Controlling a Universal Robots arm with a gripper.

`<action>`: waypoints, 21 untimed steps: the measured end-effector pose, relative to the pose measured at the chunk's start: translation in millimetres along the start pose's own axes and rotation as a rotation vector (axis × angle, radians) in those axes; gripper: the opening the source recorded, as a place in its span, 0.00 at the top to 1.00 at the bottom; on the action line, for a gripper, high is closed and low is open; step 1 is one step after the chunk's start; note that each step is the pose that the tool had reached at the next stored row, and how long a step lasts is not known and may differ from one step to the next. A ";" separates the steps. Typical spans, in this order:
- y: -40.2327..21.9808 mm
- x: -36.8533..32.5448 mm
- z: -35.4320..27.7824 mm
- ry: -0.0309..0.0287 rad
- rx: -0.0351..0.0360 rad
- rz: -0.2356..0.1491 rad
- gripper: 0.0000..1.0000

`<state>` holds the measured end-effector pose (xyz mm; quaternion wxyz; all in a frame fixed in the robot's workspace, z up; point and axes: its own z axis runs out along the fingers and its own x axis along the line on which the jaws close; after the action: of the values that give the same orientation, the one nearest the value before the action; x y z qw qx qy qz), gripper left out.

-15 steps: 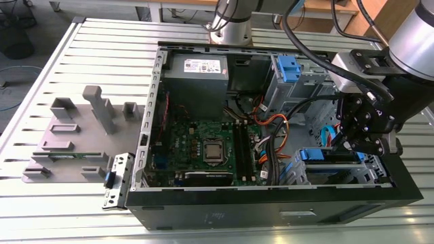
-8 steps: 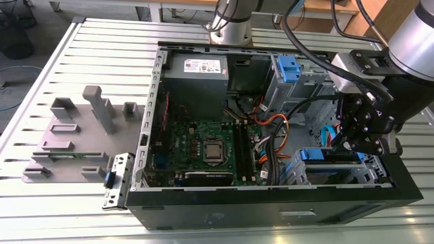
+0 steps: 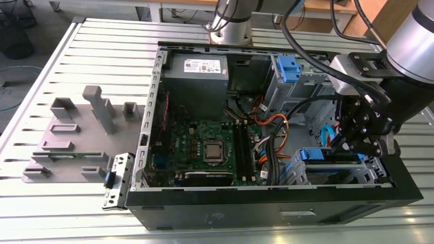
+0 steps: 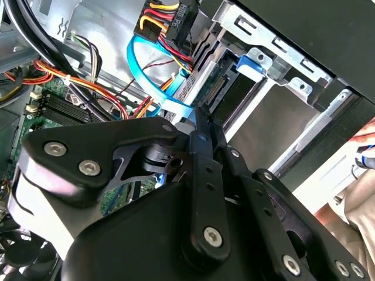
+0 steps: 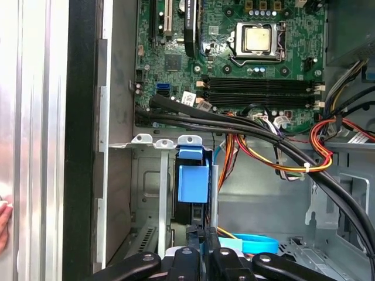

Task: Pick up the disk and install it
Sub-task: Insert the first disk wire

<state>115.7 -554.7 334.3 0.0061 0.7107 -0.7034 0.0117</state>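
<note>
Inside the open computer case [image 3: 271, 198], the gripper [image 3: 349, 145] hangs with fingers pressed together, empty, just above the blue-framed disk [image 3: 330, 156] seated in its drive bay.

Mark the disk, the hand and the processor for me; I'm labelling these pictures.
disk [image 5: 193, 183]: first wrist view, blue carrier face.
hand [image 3: 357, 145]: exterior view, between the fingertips.
processor [image 3: 213, 150]: exterior view, metal lid.

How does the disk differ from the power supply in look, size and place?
The power supply is a large grey box with a white sticker, while the disk looks much smaller and shows a blue frame. In the exterior view, the power supply sits in the case's upper left corner and the disk sits in a metal bay at the lower right. The gripper is right at the disk and far from the power supply. Both are inside the case.
</note>
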 end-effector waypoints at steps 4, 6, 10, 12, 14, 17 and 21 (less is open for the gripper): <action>0.0 0.0 0.9 0.0007 0.0000 0.000 0.84; 0.0 -0.1 1.6 0.0003 0.0001 0.000 0.84; 0.0 0.0 2.0 0.0006 0.0000 0.000 0.84; 0.0 0.0 2.1 0.0004 0.0000 0.000 0.84; 0.0 -0.1 2.1 0.0004 0.0000 0.000 0.84; 0.0 -0.1 2.5 -0.0004 0.0001 0.000 0.83; 0.0 -0.1 2.2 0.0004 0.0000 0.000 0.77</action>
<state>115.7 -554.7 332.1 0.0062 0.7107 -0.7034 0.0118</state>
